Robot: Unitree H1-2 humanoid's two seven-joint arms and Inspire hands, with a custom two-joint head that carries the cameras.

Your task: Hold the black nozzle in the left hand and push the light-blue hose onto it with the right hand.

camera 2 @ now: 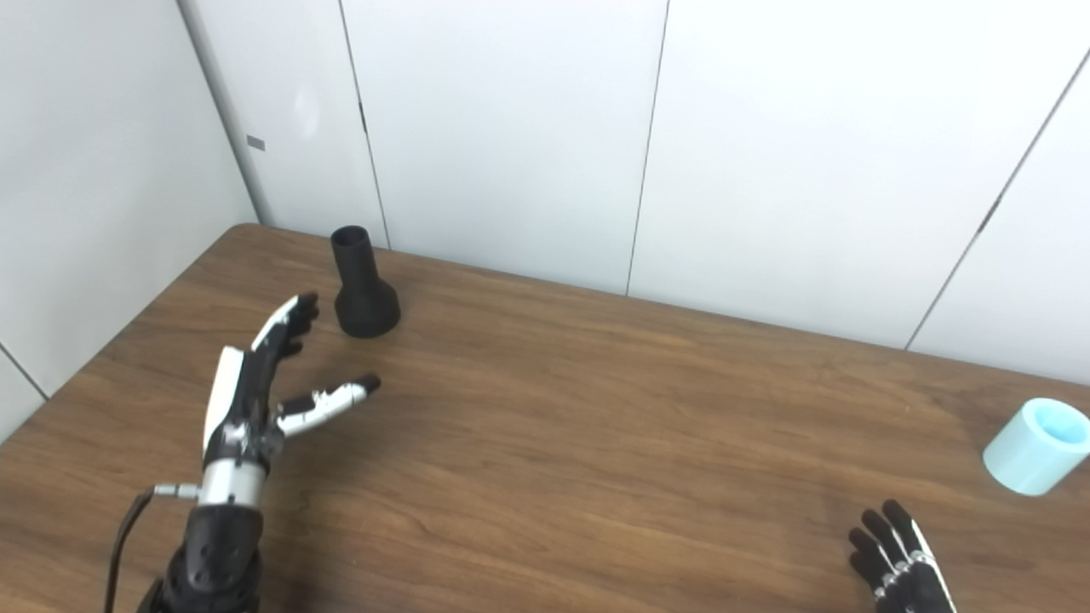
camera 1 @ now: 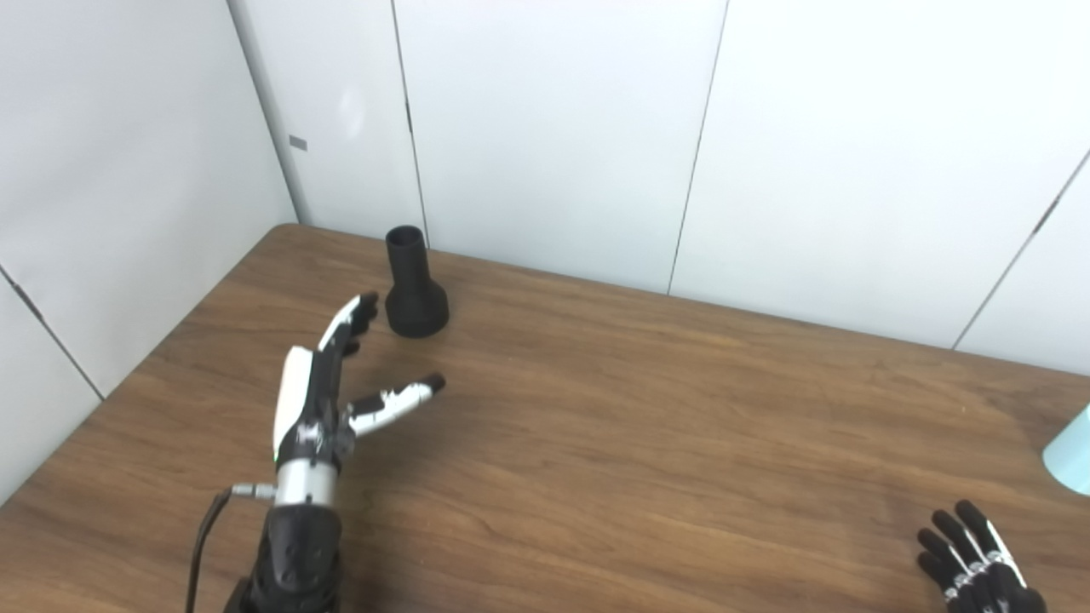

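Observation:
The black nozzle [camera 1: 414, 285] stands upright on its wide base at the far left of the wooden table [camera 1: 647, 426]; it also shows in the right eye view [camera 2: 364, 285]. My left hand [camera 1: 328, 392] is open, fingers and thumb spread, just in front and left of the nozzle, not touching it. The light-blue hose piece [camera 2: 1035, 445], a short tube lying tilted, sits at the table's right side; the left eye view shows only its edge [camera 1: 1071, 454]. My right hand [camera 2: 901, 560] is open at the bottom right, in front and left of the hose, apart from it.
White wall panels [camera 1: 553, 128] stand close behind the table's far edge and along its left side. The nozzle is near the back left corner. Bare wood lies between the two hands.

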